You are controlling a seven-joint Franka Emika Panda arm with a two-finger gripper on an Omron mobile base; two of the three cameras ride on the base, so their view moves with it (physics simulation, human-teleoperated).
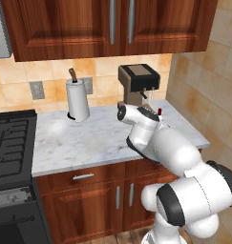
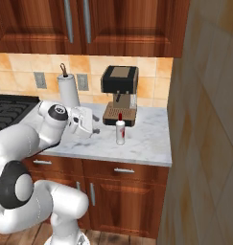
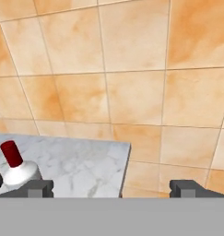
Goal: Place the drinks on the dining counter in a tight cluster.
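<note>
One of the drinks, a slim white bottle with a red cap [image 2: 120, 131], stands upright on the marble worktop [image 2: 146, 139] in front of the coffee machine. Its red cap [image 1: 159, 112] peeks out behind my arm in the left base view. My gripper [image 2: 94, 127] hovers just left of the bottle, at about its height, and does not touch it. In the hand view the gripper [image 3: 112, 189] is open, with its fingertips [image 3: 39, 188] far apart and nothing between them. The bottle [image 3: 16, 168] sits at that view's lower left. The dining counter is out of view.
A black and wood coffee machine [image 2: 120, 93] stands against the tiled wall behind the bottle. A paper-towel roll [image 1: 77, 100] stands to its left, and a black stove [image 1: 10, 143] borders the worktop's left end. A tiled side wall [image 2: 204, 119] closes the right end.
</note>
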